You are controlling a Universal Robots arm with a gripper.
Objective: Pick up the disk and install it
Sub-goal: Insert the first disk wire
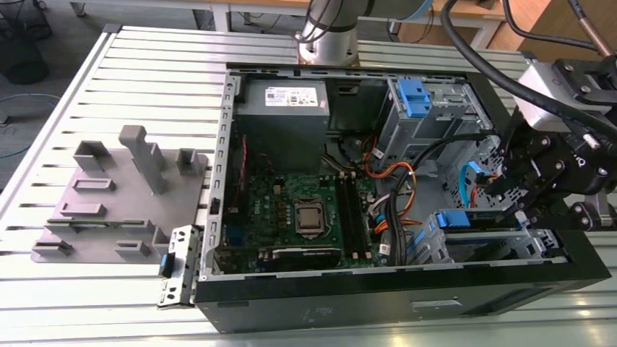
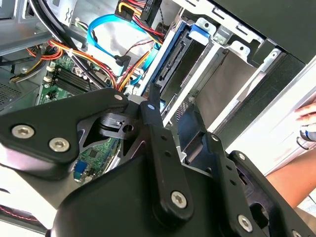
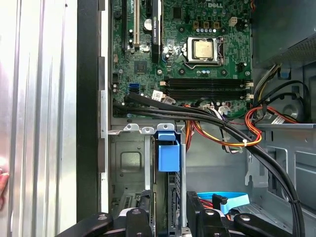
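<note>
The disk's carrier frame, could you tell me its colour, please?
Blue carrier frame, best in first wrist view.

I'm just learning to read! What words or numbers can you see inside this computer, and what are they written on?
White sticker on the grey power box: print too small to read.
Green circuit board: white lettering that says "DELL".
Silver chip on that board: faint marks, too blurred to read.
So "DELL" is a word I can quote for sure.
</note>
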